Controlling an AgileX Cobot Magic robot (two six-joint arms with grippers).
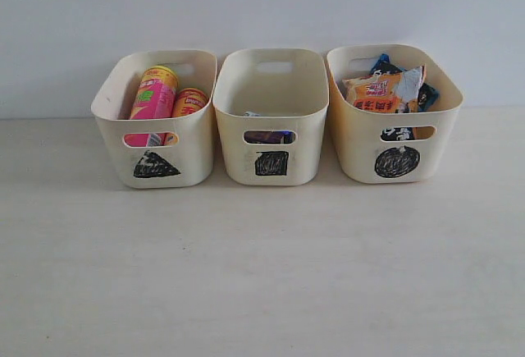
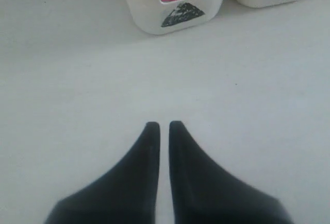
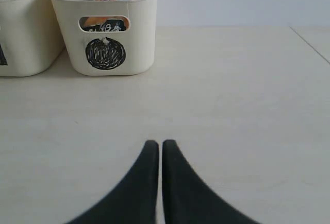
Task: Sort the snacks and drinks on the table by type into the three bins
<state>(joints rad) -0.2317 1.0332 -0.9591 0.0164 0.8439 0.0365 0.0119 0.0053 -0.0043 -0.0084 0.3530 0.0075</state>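
Left claw (image 2: 164, 127) (pinched, empty) before triangle-marked bin (image 2: 147, 9).

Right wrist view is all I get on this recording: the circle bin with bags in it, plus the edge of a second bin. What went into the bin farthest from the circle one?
Observer: The triangle bin holds two chip tubes, a pink tube and a yellow tube.
Operator: And the middle one?
Observer: The square bin has a dark purple carton lying low inside.
Operator: Where is the other arm?
Observer: The left gripper is out over the table in front of the triangle bin, fingers close together, gripping nothing.
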